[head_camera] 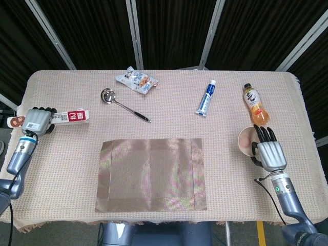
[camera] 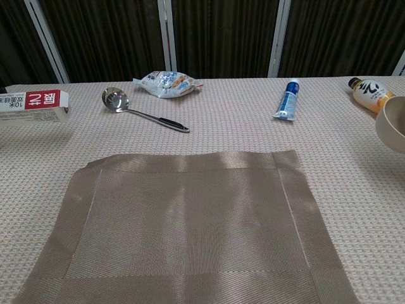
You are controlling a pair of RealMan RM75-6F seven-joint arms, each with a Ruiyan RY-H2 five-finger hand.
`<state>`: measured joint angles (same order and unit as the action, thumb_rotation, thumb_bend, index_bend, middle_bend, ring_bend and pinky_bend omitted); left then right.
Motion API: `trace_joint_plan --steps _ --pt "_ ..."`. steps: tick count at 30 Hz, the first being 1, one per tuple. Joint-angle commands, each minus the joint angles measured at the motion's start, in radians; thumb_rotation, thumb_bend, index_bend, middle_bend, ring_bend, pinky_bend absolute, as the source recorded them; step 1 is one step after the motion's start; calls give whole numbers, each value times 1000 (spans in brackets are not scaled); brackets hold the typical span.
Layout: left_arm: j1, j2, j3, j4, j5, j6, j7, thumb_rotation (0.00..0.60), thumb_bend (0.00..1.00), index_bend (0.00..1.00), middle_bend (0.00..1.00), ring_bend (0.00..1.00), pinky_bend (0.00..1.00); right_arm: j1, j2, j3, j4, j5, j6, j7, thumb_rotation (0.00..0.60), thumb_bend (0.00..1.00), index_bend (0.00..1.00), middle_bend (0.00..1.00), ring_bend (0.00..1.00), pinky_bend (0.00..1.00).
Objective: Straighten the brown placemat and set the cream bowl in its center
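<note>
The brown placemat (head_camera: 151, 174) lies flat near the table's front edge, its sides nearly parallel to that edge; the chest view shows the placemat (camera: 190, 221) with slight ripples along its far side. The cream bowl (head_camera: 247, 141) is to the right of the mat, held up and tilted. My right hand (head_camera: 269, 154) grips its rim at the right side. In the chest view the bowl (camera: 392, 123) shows raised at the right edge. My left hand (head_camera: 35, 120) holds a red and white box (head_camera: 72, 116) at the far left.
A metal ladle (head_camera: 123, 104), a snack bag (head_camera: 136, 81), a toothpaste tube (head_camera: 206, 97) and an orange drink bottle (head_camera: 254, 105) lie across the back half of the table. The bottle is just behind the bowl.
</note>
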<state>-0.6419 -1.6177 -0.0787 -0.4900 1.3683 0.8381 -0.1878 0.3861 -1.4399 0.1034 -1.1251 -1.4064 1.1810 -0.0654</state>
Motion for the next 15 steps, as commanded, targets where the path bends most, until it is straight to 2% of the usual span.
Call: trace_joint_plan --steps 1,7,15 --pt "2 -1 -16 -4 -11 8 -36 600 0 0 0 0 0 6 51 -7 -77 -55 46 -28 600 287 786 0 0 0" --pt "20 30 -16 -45 10 83 -78 600 0 0 0 0 0 39 119 -8 -208 -128 70 -118 600 287 787 0 0 0" --pt "88 164 -26 -226 28 241 -120 600 0 0 0 0 0 138 206 11 -471 -167 -44 -251 600 287 786 0 0 0"
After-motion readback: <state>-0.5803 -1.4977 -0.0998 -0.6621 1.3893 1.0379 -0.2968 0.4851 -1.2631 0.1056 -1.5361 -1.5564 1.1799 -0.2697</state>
